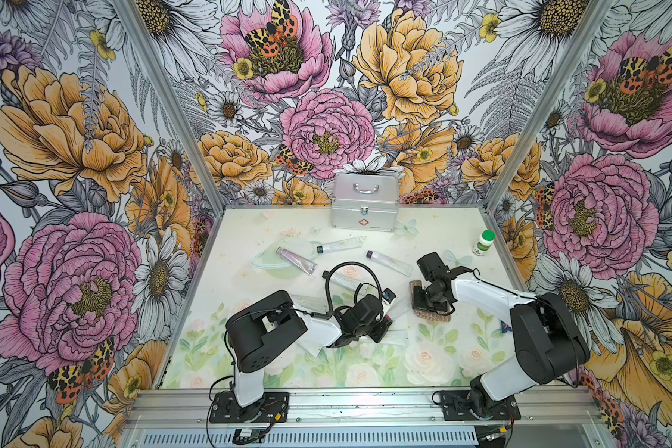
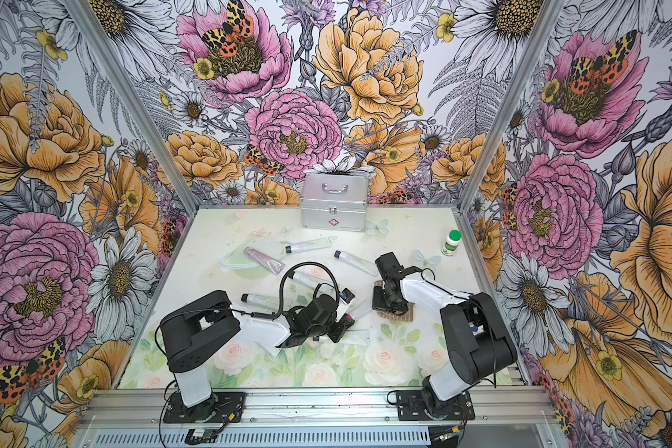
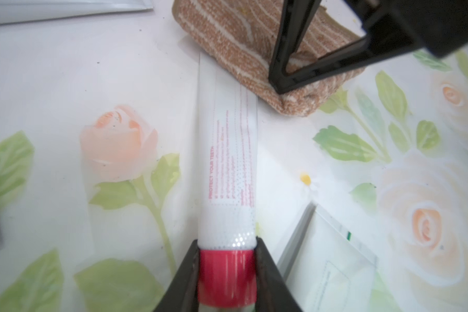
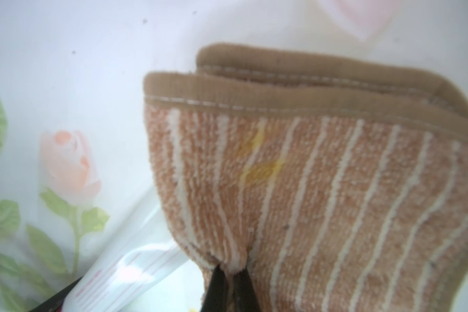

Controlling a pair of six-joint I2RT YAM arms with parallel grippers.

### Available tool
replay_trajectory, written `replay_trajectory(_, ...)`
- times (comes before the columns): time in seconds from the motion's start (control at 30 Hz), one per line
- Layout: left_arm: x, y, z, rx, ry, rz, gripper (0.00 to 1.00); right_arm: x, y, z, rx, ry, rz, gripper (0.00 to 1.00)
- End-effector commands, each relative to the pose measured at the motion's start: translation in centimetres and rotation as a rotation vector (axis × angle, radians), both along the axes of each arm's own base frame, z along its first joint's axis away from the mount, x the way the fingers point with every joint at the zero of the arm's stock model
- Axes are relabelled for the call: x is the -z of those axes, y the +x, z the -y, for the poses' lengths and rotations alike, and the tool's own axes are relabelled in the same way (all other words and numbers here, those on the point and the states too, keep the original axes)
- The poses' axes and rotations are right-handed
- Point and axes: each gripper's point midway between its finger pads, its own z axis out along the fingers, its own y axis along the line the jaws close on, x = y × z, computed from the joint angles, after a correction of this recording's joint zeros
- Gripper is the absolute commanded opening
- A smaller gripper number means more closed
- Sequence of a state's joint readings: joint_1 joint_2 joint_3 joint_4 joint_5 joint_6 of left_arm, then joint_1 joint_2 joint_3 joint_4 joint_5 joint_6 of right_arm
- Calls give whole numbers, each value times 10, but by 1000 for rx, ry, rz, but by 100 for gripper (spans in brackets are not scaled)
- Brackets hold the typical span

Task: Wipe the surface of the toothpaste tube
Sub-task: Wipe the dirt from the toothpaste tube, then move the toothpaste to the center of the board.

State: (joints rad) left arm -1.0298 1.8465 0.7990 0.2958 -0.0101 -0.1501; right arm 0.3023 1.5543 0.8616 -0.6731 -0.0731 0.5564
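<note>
A white toothpaste tube [image 3: 227, 162] with red print lies along the flowered tabletop. My left gripper [image 3: 227, 270] is shut on its red cap [image 3: 227, 278]. A folded orange-brown towel with white stripes [image 3: 241, 46] lies over the tube's flat far end. My right gripper [image 4: 231, 270] is shut on a fold of the towel [image 4: 322, 189] and holds it down by the tube [image 4: 130, 270]. In both top views the towel [image 1: 433, 315] [image 2: 398, 315] sits under the right gripper [image 1: 423, 304], right of the left gripper [image 1: 385, 317].
A silver case [image 1: 364, 201] stands at the back wall. A green-capped bottle [image 1: 484, 242] is at the right edge. Several other tubes [image 1: 340, 245] [image 1: 388, 263] [image 1: 296, 260] lie behind the arms. Another tube lies beside the held tube.
</note>
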Motion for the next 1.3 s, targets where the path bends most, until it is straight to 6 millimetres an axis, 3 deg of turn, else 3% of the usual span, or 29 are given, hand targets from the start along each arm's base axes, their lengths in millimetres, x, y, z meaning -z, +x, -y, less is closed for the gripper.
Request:
replay_trajectory(0.0,12,-2,-20,-27,64,-36,22,1,-10,25,51,-64,-5,0)
replay_trajectory(0.2,6,4,-9,-2,57,-54,23,-5,-33,36,138,-62,31,0)
replay_trajectory(0.57,1,26,21,42,61,-61,23,-1,-69,34,189,11,30,0)
replay_trajectory(1.27,13,79,116,131,4,-126,25,-12,-67,24,161,27,86,0)
